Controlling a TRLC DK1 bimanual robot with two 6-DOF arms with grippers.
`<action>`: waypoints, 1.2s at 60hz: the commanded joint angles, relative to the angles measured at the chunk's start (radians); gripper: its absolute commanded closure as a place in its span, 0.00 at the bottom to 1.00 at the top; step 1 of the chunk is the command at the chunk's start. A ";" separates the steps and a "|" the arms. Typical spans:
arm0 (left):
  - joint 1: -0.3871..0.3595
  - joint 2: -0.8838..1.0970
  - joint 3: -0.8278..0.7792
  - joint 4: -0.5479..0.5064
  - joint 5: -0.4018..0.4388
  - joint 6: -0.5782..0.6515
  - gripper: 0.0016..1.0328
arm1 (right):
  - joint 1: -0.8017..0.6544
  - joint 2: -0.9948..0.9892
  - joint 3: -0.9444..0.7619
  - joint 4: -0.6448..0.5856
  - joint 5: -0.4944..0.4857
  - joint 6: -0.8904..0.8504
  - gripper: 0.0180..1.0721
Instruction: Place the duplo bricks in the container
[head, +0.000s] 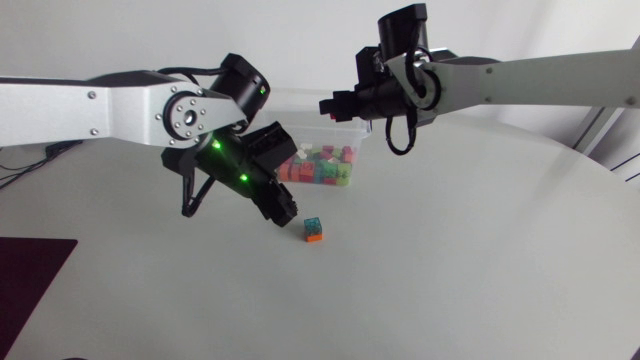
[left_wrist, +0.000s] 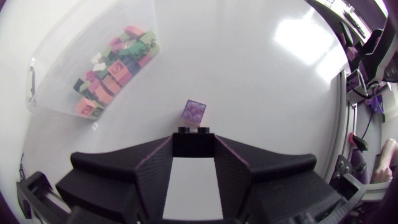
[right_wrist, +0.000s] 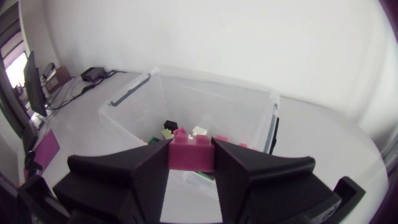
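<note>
Right fingers (right_wrist: 149, 171) pinch pink brick (right_wrist: 191, 155) over container (right_wrist: 127, 118); left fingers (left_wrist: 152, 168) pinch black brick (left_wrist: 193, 143), loose brick (left_wrist: 194, 111) ahead

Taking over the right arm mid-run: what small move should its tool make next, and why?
Probably open the right tool to release the pink brick. It clamps the brick from both sides, and in the wrist view the brick hangs over the open container, with other bricks below it. The left tool, shut on a black brick, is outside the container.
</note>
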 joint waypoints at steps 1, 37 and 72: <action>0.025 -0.036 -0.008 -0.008 0.021 0.000 0.82 | 0.019 0.054 0.056 0.028 0.018 -0.003 0.67; 0.149 -0.001 0.125 0.224 0.064 -0.163 0.82 | -0.005 0.028 0.089 -0.045 0.053 -0.015 0.06; 0.215 0.235 0.357 0.428 0.082 -0.321 0.82 | 0.167 -0.245 -0.406 -0.121 0.055 -0.067 0.06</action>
